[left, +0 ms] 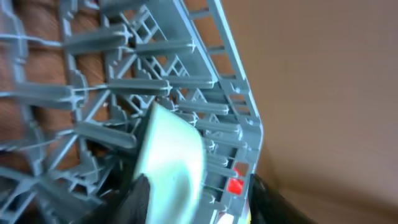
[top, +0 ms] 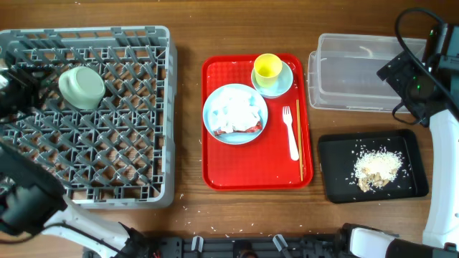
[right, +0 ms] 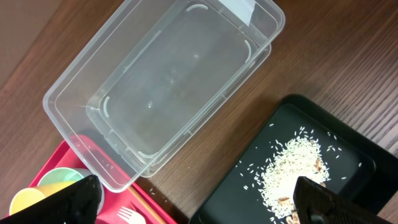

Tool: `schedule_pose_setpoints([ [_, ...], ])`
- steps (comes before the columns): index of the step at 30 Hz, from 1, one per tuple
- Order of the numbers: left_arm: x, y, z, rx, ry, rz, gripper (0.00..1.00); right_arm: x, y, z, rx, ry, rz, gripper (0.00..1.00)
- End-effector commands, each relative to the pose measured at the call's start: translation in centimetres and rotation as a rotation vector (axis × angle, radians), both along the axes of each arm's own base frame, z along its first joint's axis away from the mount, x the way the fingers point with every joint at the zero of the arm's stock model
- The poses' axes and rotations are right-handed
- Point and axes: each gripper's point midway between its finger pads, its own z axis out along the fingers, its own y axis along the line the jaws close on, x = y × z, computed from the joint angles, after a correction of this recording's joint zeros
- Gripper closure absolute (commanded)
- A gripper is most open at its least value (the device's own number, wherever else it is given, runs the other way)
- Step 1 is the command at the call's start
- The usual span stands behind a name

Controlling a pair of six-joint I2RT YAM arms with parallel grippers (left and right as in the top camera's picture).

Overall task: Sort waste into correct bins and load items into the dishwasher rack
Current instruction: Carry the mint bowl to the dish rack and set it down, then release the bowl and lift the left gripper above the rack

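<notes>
The pale green bowl [top: 81, 87] lies upside down in the grey dishwasher rack [top: 136, 165]. My left gripper [top: 21, 82] is open at the rack's left side. In the left wrist view its fingers [left: 199, 194] straddle the bowl [left: 171, 149] over the rack [left: 93, 43]. My right gripper [top: 396, 72] is open and empty above the clear tub [top: 355, 72]. The black tray holds rice [top: 379, 166]. The right wrist view shows the gripper [right: 199, 202], tub [right: 168, 87], black tray [right: 348, 140] and rice [right: 292, 168].
A red tray [top: 215, 165] holds the yellow cup [top: 267, 67] on a small blue dish [top: 281, 84], a blue plate [top: 211, 118] with white napkins [top: 235, 107] and a red wrapper [top: 251, 129], a white fork [top: 290, 132] and chopsticks [top: 300, 143]. Crumbs dot the table.
</notes>
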Motion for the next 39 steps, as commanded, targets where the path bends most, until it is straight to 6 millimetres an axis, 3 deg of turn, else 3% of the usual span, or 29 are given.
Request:
schedule_pose_setpoints([
  [1, -0.7, -1.5, 4.9, 0.217, 0.014, 0.012, 0.81, 0.1, -0.1, 0.8, -0.008, -0.025, -0.004, 0.0],
  [2, -0.4, -3.2, 5.2, 0.234, 0.01, -0.041, 0.9, 0.1, -0.1, 0.9, -0.008, -0.025, -0.004, 0.0],
  [4, 0.4, -7.5, 4.3, 0.302, 0.023, -0.188, 0.96, 0.1, -0.1, 0.8, -0.008, -0.025, -0.004, 0.0],
  [6, 0.8, -8.6, 0.8, 0.471, 0.209, -0.187, 0.96, 0.1, -0.1, 0.9, -0.008, -0.025, -0.004, 0.0],
  [8, 0.0, -7.1, -2.5, 0.662, 0.46, -0.052, 0.96, 0.1, -0.1, 0.8, -0.008, -0.025, -0.003, 0.0],
  [13, -0.6, -5.0, -5.0, 0.718, 0.558, -0.021, 0.96, 0.1, -0.1, 0.9, -0.008, -0.025, -0.004, 0.0],
  [19, -2.0, -1.1, -4.9, 0.663, 0.596, 0.149, 0.96, 0.1, -0.1, 0.9, -0.008, -0.025, -0.004, 0.0],
  [21, -2.1, -1.8, -4.2, 0.606, 0.574, 0.149, 0.96, 0.1, -0.1, 0.8, -0.008, -0.025, -0.004, 0.0],
  [24, -0.5, -6.5, -1.5, 0.471, 0.413, 0.009, 0.96, 0.1, -0.1, 0.8, -0.008, -0.023, -0.004, 0.0],
  [25, 0.4, -10.3, 0.6, 0.428, 0.276, -0.149, 0.96, 0.1, -0.1, 0.8, -0.008, -0.023, -0.004, 0.0],
  [28, 1.2, -17.7, 3.7, 0.351, 0.13, -0.335, 0.96, 0.1, -0.1, 0.8, -0.007, -0.023, -0.004, 0.0],
  [29, 1.3, -19.8, 3.8, 0.347, 0.117, -0.383, 0.92, 0.1, -0.1, 0.8, -0.008, -0.023, -0.004, 0.0],
  [30, 1.5, -22.9, 3.7, 0.355, 0.106, -0.454, 0.67, 0.1, -0.1, 0.8, -0.008, -0.023, -0.004, 0.0],
  [32, 1.2, -29.7, 2.8, 0.366, 0.087, -0.609, 0.45, 0.1, -0.1, 0.8, -0.007, -0.022, -0.004, 0.0],
  [36, 0.0, -37.2, -0.4, 0.547, 0.126, -0.757, 0.38, 0.1, -0.1, 0.8, -0.007, -0.022, -0.003, 0.0],
  [39, -2.5, -42.8, -1.7, 0.581, 0.123, -0.888, 0.4, 0.1, -0.1, 0.8, -0.007, -0.022, -0.004, 0.0],
])
